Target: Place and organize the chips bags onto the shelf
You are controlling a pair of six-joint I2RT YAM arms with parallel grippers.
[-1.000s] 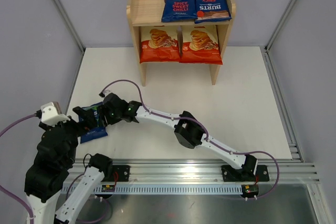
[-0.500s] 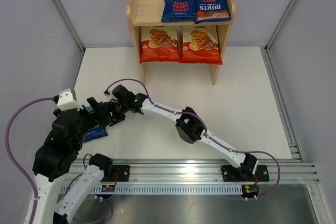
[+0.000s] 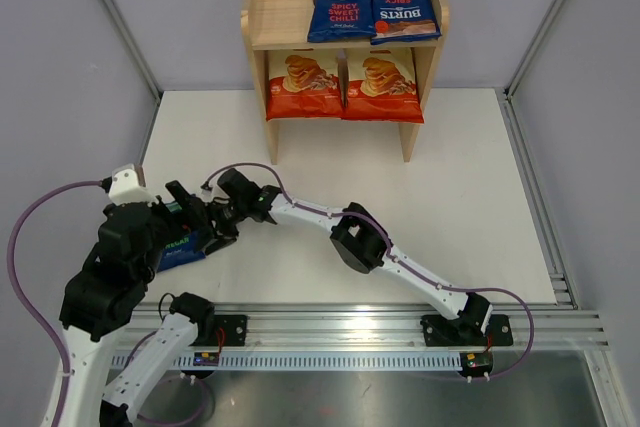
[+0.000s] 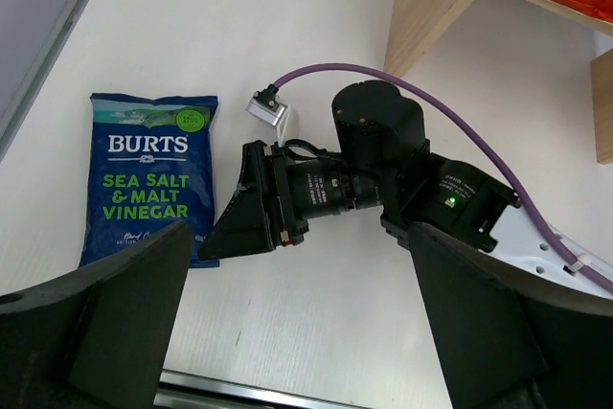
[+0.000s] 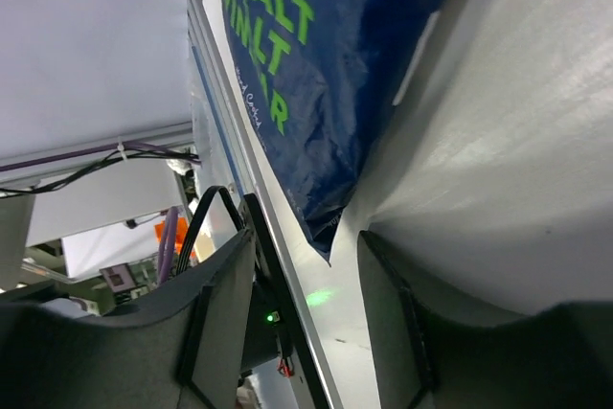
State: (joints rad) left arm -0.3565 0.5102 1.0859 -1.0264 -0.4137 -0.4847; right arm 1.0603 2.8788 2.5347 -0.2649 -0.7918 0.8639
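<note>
We have four of the five shelved: Burts Spicy Sweet Chilli bags on the far shelf top, cassava chips bags below. The Sea Salt & Malt Vinegar bag lies flat on the table, near left. Our right gripper, fingers parted, sits at its right edge, and our left gripper hangs spread wide above, empty.

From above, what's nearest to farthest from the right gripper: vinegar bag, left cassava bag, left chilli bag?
1. Vinegar bag, on the table beside the right gripper.
2. Left cassava bag, lower shelf.
3. Left chilli bag, top shelf.
</note>
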